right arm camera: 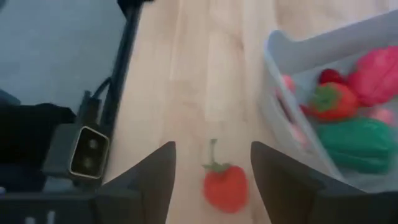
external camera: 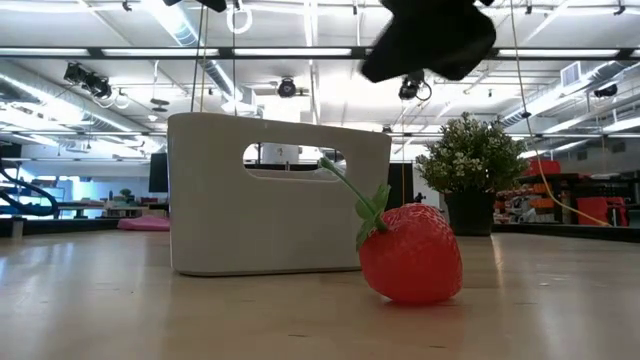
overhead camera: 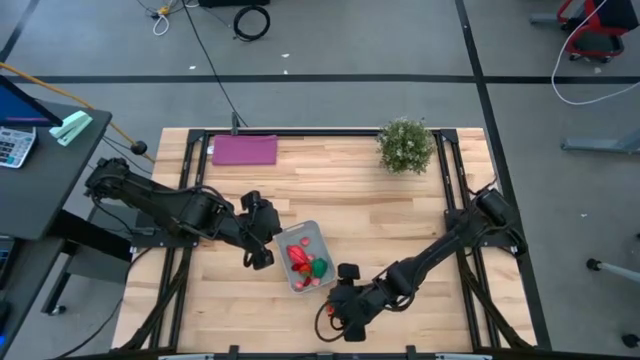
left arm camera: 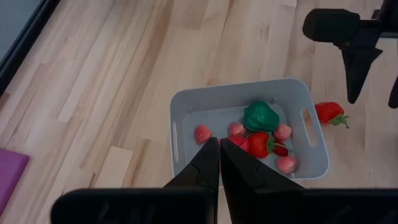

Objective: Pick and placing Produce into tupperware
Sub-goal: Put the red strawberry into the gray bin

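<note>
We see the tupperware [overhead camera: 303,256] low in the middle of the high view, standing on the wooden table [overhead camera: 340,180] between the two arms. In the left wrist view the tub [left arm camera: 249,134] holds a green pepper [left arm camera: 260,116] near its middle, a red piece with a green top [left arm camera: 260,144] just below it, and several small pink pieces [left arm camera: 203,134] spread around them. In the right wrist view the same tub [right arm camera: 292,56] fills the right side of the frame, with the pepper [right arm camera: 356,144] at lower right, a pink fruit [right arm camera: 377,76] above it and a red piece with a green cap [right arm camera: 333,102] to their left.

One strawberry [right arm camera: 225,183] lies outside the tub, on the bare wood just beside its wall. In the low view this strawberry [external camera: 411,252] lies in the centre right, its green stem standing out in front of the tub's wall [external camera: 275,195].

The right gripper [overhead camera: 340,300] sits at the bottom centre of the high view, just below the tub. Its fingers [right arm camera: 152,174] stand wide apart and hold nothing; the strawberry lies between them and a little ahead.

The left gripper [overhead camera: 262,258] is just left of the tub, its fingers [left arm camera: 208,168] pressed together and empty, pointing at the tub's near wall.

A plant [overhead camera: 405,146] stands at upper right and a purple sheet [overhead camera: 244,150] lies at upper left.
</note>
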{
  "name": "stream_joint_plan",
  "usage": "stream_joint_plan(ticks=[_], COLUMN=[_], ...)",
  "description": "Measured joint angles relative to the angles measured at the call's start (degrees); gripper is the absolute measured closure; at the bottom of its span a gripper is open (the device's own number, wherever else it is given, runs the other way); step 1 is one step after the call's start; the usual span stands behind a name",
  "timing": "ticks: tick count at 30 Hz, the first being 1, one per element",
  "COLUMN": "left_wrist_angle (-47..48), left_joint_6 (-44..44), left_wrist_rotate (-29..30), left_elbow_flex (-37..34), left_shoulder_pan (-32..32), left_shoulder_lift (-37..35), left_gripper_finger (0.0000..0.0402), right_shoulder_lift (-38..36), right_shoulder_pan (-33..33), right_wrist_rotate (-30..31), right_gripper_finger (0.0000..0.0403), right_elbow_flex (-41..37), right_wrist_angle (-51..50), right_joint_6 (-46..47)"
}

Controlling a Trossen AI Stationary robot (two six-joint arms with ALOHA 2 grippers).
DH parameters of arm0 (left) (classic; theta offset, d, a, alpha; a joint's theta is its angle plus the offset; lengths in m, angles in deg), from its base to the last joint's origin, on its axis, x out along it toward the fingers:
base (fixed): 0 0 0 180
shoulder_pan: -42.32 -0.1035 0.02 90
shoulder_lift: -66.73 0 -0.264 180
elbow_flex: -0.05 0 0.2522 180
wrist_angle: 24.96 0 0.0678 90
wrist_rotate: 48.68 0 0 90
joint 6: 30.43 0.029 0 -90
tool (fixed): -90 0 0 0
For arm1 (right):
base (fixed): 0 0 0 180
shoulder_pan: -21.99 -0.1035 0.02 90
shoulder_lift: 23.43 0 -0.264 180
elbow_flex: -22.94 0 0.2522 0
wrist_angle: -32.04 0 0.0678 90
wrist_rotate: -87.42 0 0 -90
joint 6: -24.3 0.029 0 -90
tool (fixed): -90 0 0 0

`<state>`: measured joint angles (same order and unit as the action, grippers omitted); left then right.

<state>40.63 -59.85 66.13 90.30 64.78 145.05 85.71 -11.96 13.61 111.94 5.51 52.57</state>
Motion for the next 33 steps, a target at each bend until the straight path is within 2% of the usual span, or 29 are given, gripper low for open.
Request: stream_joint_plan(ticks=[7,22,26,33], left_wrist_angle=[0.06,0.40,0.46,0.53], left_joint_6=[0.05,2.05,2.02,2.04], left_wrist_rotate=[0.02,-0.01,0.03,0.03], left_elbow_flex=[-0.02,-0.02,-0.02,-0.02], left_shoulder_pan=[0.02,-0.09,-0.11,-0.11], left_shoulder_lift=[2.06,7.08,7.07,7.07], left_gripper_finger=[0.0387,0.0379,0.0385,0.0378], right_shoulder_lift=[5.91,10.31,10.45,9.59], right_shoulder_pan=[0.17,1.36,1.59,2.01], right_wrist_rotate=[-0.15,-1.55,-1.01,-0.49], right_gripper_finger=[0.0197,0.0235,0.0276,0.0391], right_elbow_flex=[-0.06,0.02,0.02,0.00], right_wrist_angle=[4.99,8.32,8.35,8.02], right_joint_6=[-1.42,-2.54,-3.14,-6.87])
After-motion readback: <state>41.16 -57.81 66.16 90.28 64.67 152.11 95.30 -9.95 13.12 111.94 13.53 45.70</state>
